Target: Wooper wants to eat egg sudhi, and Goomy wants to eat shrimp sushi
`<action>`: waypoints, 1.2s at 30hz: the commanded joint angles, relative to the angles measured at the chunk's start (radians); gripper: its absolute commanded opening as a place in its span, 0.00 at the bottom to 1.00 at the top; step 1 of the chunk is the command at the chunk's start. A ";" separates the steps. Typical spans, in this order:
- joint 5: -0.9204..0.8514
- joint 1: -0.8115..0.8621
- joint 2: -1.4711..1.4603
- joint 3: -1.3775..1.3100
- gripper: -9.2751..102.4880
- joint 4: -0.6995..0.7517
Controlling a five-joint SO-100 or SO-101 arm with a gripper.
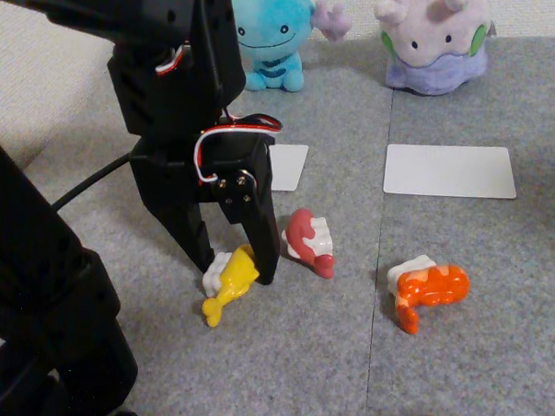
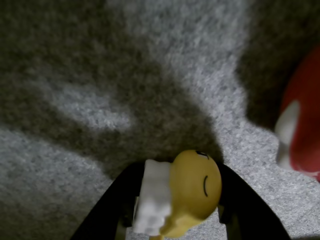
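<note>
Three toy sushi pieces lie on the grey carpet (image 1: 450, 366) in the fixed view. The yellow egg sushi (image 1: 227, 282) sits furthest left, its forked tail pointing down and left, its white rice block at the upper end. The black gripper (image 1: 234, 270) stands over it with one finger on each side, tips down at the carpet. In the wrist view the same yellow piece (image 2: 192, 192) fills the gap between the two dark fingers (image 2: 107, 210), rice on the left, and the jaws look pressed against its sides, pinching it, though the contact itself is partly in shadow.

Just right of the gripper lies the dark red sushi (image 1: 308, 241), near but apart from the finger; it also shows as a red blur at the right edge of the wrist view (image 2: 302, 125). The orange shrimp sushi (image 1: 428, 290) lies well to the right, on its side.

Two white cards rest further back: one (image 1: 289, 166) partly behind the arm, one (image 1: 448, 171) to the right. At the far edge sit the blue plush Wooper (image 1: 272, 33) and, right of it, the lilac plush Goomy (image 1: 434, 37).
</note>
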 commanded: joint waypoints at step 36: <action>0.064 -0.025 0.115 -0.497 0.20 0.333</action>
